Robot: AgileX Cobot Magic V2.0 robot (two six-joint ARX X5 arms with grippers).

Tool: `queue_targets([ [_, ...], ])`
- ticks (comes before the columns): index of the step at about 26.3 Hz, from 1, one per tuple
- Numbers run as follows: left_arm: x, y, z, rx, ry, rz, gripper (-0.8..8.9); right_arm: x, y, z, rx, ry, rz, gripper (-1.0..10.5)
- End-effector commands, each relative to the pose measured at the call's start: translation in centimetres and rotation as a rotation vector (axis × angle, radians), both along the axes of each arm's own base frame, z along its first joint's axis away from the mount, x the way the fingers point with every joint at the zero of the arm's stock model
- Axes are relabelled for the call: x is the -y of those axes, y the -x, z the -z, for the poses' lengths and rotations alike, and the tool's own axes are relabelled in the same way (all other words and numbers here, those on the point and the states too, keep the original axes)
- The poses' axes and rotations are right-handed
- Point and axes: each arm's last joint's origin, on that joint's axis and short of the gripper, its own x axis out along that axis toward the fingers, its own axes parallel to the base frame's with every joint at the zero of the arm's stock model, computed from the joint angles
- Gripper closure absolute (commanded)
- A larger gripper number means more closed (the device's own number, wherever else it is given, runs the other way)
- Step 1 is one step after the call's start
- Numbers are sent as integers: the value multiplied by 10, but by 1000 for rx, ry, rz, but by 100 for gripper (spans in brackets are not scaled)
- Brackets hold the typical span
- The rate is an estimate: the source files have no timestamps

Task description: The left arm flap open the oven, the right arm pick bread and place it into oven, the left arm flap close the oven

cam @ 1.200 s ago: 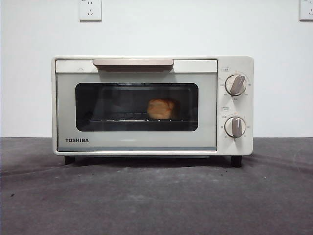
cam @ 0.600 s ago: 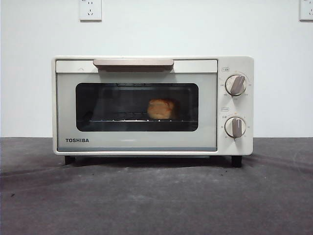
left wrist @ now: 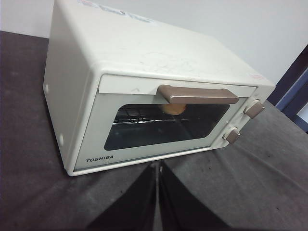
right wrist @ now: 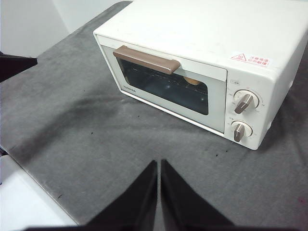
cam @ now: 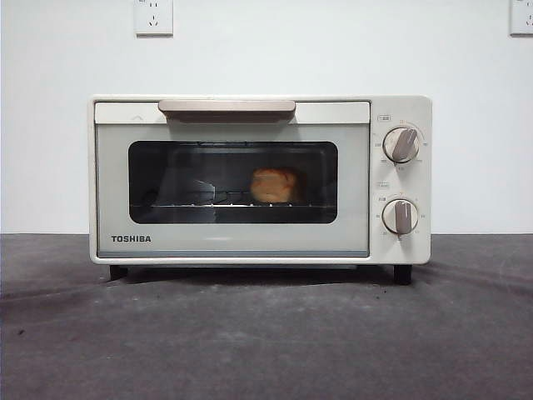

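Your Toshiba toaster oven (cam: 260, 179) sits centre frame in the front view, door shut, bar handle (cam: 226, 108) running horizontally along the door's top edge. The bread (cam: 274, 185) is already on the rack inside, just right of the window's middle. The left gripper (left wrist: 158, 166) has its jaws pressed together, empty, clear of the door and aimed at its lower middle; the handle lies above and beyond it, long axis across the approach. The right gripper (right wrist: 159, 163) is also pressed shut, empty, and farther back, well apart from the oven. So the left is nearer the handle, though judging by the shut door nothing seems left to do. Against the earlier front frames: oven, bread and knobs (cam: 400, 144) unmoved, only a faint reflection in the glass shifts.
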Motion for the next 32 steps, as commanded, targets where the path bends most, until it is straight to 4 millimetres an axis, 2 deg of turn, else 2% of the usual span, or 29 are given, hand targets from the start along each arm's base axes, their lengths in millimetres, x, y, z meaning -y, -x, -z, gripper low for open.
queue_targets([
  [1, 0, 0, -6, 44, -12, 2, 797, 0, 0, -4, 20, -7, -8, 941],
  [7, 0, 1, -6, 55, -20, -6, 797, 0, 1, -4, 21, -7, -8, 941],
  [11, -2, 9, -2, 81, -72, -88, 797, 0, 0, -4, 20, -7, -8, 941],
  [13, -4, 10, 7, 110, -130, -124, 797, 0, 1, -4, 21, -7, -8, 941],
  [18, -11, 6, 60, 105, -232, -360, 797, 0, 1, -4, 21, -7, -8, 941],
  [21, -13, 9, 85, 98, -249, -445, 797, 0, 1, -4, 21, -7, -8, 941],
  [28, -16, 13, 114, 118, -260, -524, 797, 0, 1, -4, 21, -7, -8, 941],
  [32, -16, 14, 117, 100, -276, -527, 797, 0, 0, -4, 20, -6, -8, 941],
])
